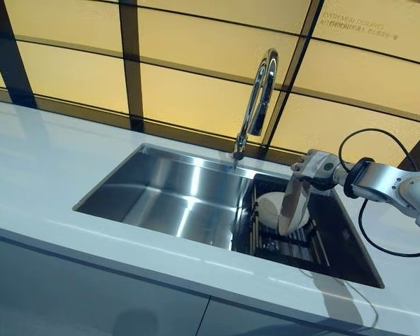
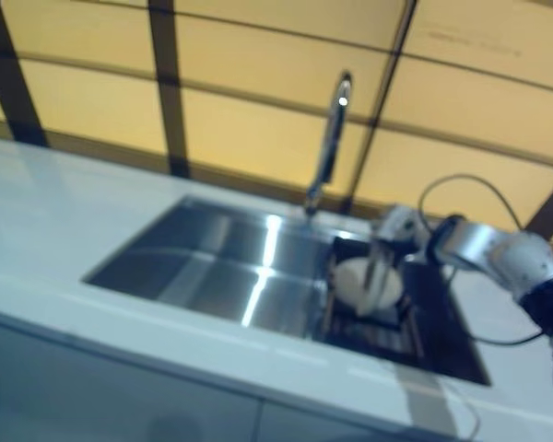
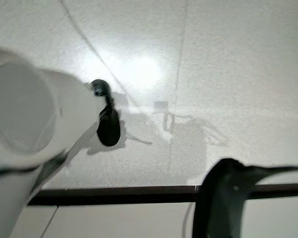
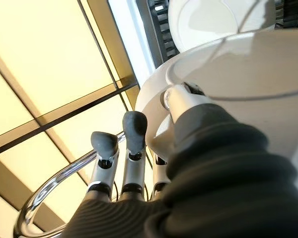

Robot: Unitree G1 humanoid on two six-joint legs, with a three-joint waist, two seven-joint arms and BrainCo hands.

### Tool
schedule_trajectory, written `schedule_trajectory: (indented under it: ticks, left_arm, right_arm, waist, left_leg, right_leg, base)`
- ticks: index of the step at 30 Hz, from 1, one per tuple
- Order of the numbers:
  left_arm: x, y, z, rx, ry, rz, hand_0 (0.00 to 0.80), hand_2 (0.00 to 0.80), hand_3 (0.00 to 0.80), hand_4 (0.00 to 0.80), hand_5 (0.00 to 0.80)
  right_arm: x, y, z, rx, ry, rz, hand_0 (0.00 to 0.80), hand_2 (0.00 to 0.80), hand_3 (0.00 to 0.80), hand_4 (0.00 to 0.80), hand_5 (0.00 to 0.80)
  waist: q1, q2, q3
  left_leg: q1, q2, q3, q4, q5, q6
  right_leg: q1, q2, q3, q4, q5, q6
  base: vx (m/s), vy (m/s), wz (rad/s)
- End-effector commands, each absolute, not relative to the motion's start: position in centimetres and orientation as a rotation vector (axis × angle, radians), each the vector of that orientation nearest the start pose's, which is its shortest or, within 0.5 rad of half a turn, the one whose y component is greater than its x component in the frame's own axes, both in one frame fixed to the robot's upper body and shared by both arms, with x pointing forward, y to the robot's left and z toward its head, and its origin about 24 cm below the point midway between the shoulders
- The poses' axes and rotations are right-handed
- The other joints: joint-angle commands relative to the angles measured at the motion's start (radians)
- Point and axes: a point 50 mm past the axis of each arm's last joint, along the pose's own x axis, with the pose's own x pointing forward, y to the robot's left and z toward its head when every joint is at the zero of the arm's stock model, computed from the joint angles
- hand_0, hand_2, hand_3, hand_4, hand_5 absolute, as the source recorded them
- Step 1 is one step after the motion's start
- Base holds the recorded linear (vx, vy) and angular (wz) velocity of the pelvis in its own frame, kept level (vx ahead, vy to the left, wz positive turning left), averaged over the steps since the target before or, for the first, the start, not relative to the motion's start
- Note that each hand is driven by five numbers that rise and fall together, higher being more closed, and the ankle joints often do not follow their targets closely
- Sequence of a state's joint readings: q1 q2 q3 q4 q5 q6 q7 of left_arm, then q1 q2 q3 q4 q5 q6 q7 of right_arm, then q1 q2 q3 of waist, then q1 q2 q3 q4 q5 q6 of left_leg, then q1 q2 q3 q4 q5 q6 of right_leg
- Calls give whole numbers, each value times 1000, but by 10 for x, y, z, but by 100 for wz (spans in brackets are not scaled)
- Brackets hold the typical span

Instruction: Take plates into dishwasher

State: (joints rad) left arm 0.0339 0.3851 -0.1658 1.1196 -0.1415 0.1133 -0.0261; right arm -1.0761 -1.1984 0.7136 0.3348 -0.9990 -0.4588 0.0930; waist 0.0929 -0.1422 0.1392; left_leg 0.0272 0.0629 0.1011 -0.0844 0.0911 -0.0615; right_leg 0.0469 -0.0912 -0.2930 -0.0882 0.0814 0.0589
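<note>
My right hand (image 1: 312, 169) is shut on a white plate (image 1: 292, 206), which it holds on edge over the dark dish rack (image 1: 283, 246) in the right part of the sink. In the right wrist view the thumb (image 4: 187, 106) presses on the plate's rim (image 4: 248, 64), with at least one finger behind it and two fingers (image 4: 133, 130) stretched past the edge. A second white plate (image 1: 268, 210) leans in the rack just left of the held one, also seen as the plate (image 4: 213, 17) beyond my hand. Of my left hand only a dark blurred part (image 3: 223, 198) shows, over the floor.
The steel sink basin (image 1: 168, 192) lies left of the rack, set in a white counter (image 1: 42, 161). A tall chrome faucet (image 1: 259, 98) rises behind the sink, close to my right hand. Yellow panels with dark frames form the back wall (image 1: 189, 77).
</note>
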Motion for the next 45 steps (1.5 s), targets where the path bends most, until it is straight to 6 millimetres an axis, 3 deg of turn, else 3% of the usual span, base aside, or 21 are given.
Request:
schedule_trajectory:
  ticks: [1, 15, 30, 45]
  left_arm:
    - [84, 287, -146, 289, 1294, 167, 0, 0, 0, 0, 0]
    - [86, 289, -145, 308, 1293, 135, 0, 0, 0, 0, 0]
    - [91, 291, -143, 341, 1285, 94, 0, 0, 0, 0, 0]
    - [97, 297, -139, 380, 1281, 82, 0, 0, 0, 0, 0]
  right_arm:
    - [335, -250, 300, -2437, -400, 187, 800, 800, 800, 800, 800]
    - [329, -299, 311, -2014, -146, 21, 800, 800, 800, 800, 800]
    - [309, -344, 321, -1995, -26, -151, 800, 800, 800, 800, 800]
    - [277, -392, 325, -1979, 157, -302, 800, 800, 800, 800, 800]
  waist:
    - [6, -23, -31]
    - [-34, -25, -47]
    - [-85, -25, -56]
    - [-149, -36, -63]
  left_leg:
    - [31, -21, -2, -3, -108, 33]
    - [64, -15, 46, -3, -125, 44]
    - [82, -8, 95, 3, -139, 54]
    - [87, 3, 145, 14, -153, 65]
  right_leg:
    - [35, -12, 30, 1, -31, 91]
    - [28, -10, 71, 1, -17, 100]
    - [9, -7, 119, 1, -1, 110]
    - [-23, 4, 177, 10, 16, 121]
  base:
    - [0, 28, -3]
    - [-15, 3, -9]
    - [-21, 0, -14]
    - [-17, -8, -15]
